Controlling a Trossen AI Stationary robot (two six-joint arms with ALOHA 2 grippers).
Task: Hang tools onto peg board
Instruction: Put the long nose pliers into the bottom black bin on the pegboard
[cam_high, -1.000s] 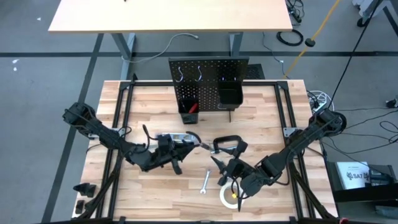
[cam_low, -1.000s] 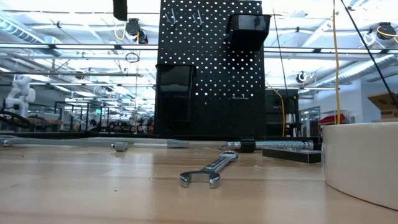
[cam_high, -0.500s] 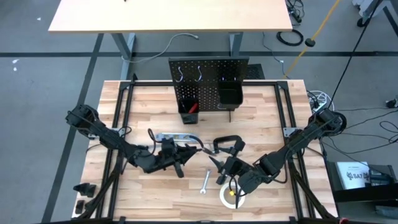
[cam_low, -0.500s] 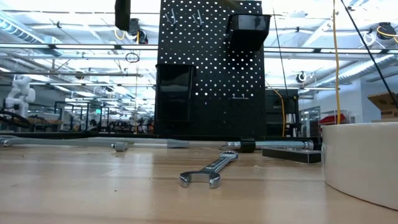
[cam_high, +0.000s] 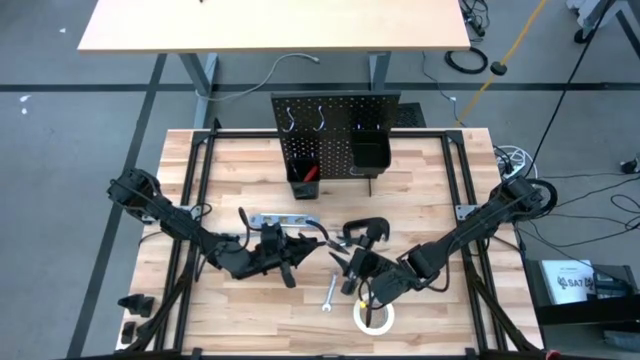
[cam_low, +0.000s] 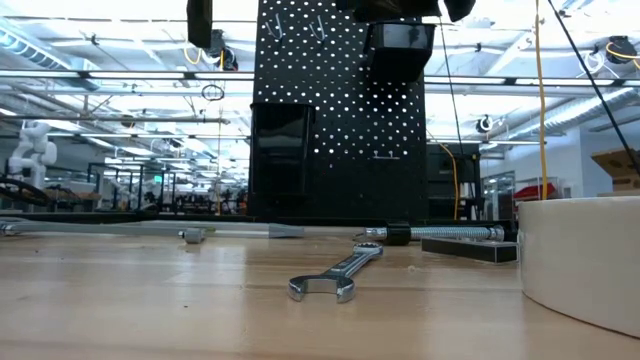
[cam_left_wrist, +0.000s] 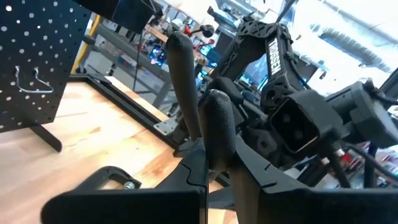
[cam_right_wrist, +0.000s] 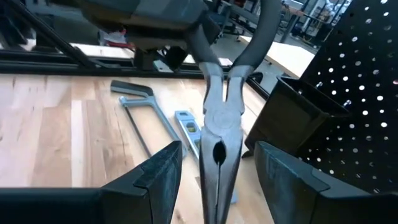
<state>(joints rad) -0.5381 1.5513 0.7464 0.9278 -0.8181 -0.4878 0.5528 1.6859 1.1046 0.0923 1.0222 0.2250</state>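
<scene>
From my seat the nearest thing is the white tape roll (cam_high: 372, 316), flat at the table's front edge, with the wrench (cam_high: 329, 290) just behind it on the wood; neither is touched. Just past them the two arms meet over the middle of the table. My left gripper (cam_high: 298, 250) is clamped shut on the handles of the pliers (cam_right_wrist: 217, 118), holding them off the table with the nose pointing toward my right gripper (cam_high: 352, 276). That one stands with its fingers apart on either side of the plier nose, not yet closed on it, so I judge this to be a handover in mid-air.

Behind the arms lie the black C-clamp (cam_high: 366, 229), the grey hacksaw (cam_right_wrist: 138, 101) and the silver level (cam_right_wrist: 188, 122), all flat on the tabletop.

Farthest back, the peg board (cam_high: 336, 135) stands upright. Its silver hooks (cam_high: 306, 119) are bare, as far as I can see. One of its two bins holds something with a red handle (cam_high: 310, 173), probably the screwdriver.

So I reckon the job is barely begun: at most one tool stowed, the pliers in transit, and saw, level, clamp, wrench and tape left.
</scene>
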